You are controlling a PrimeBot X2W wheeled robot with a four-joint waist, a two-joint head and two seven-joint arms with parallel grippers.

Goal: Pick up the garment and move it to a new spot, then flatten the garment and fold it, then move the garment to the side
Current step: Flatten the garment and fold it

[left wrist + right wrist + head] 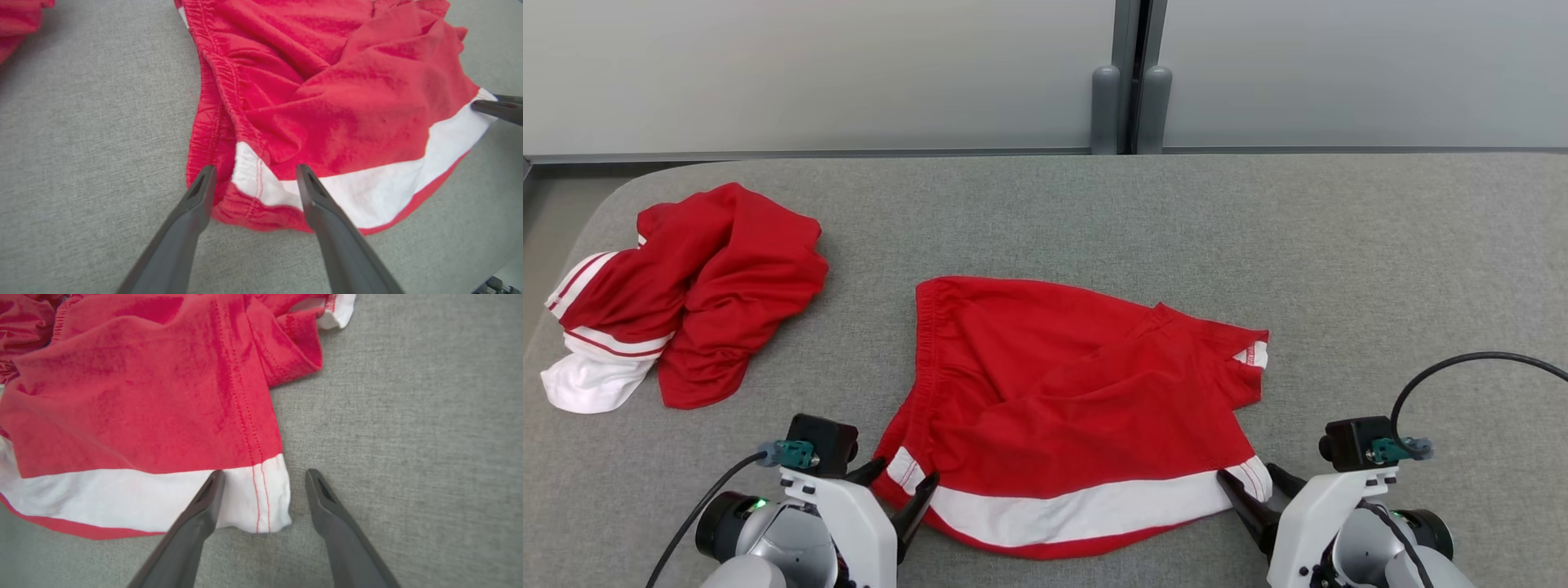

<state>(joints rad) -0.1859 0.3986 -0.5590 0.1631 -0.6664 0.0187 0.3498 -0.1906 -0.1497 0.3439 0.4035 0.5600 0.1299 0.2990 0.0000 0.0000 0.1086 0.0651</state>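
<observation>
Head view, garment: the garment (1078,408), a pair of red shorts, lies spread but rumpled mid-table (1339,245), with its white band (1078,510) along the near edge and its waistband (925,359) on the left.
Head view, other cloth: a second heap (686,302) of red and white sits far left, well apart (not the piece being worked, I judge).
Head view, tools: the left gripper (903,478) is at the near-left corner and the right gripper (1250,475) at the near-right corner, both with jaws wide, holding nothing.
Left wrist view, hold: the left gripper (255,169) straddles the gathered white corner, not yet pinching it.
Right wrist view, hold: the right gripper (265,473) has one finger over the band and the other on bare table just beside the stitched corner.
Handling: probably light, soft and limp, so it will sag between grips. The two near corners, at hem and seam where the layers are thickest, look like the best places to pinch.
</observation>
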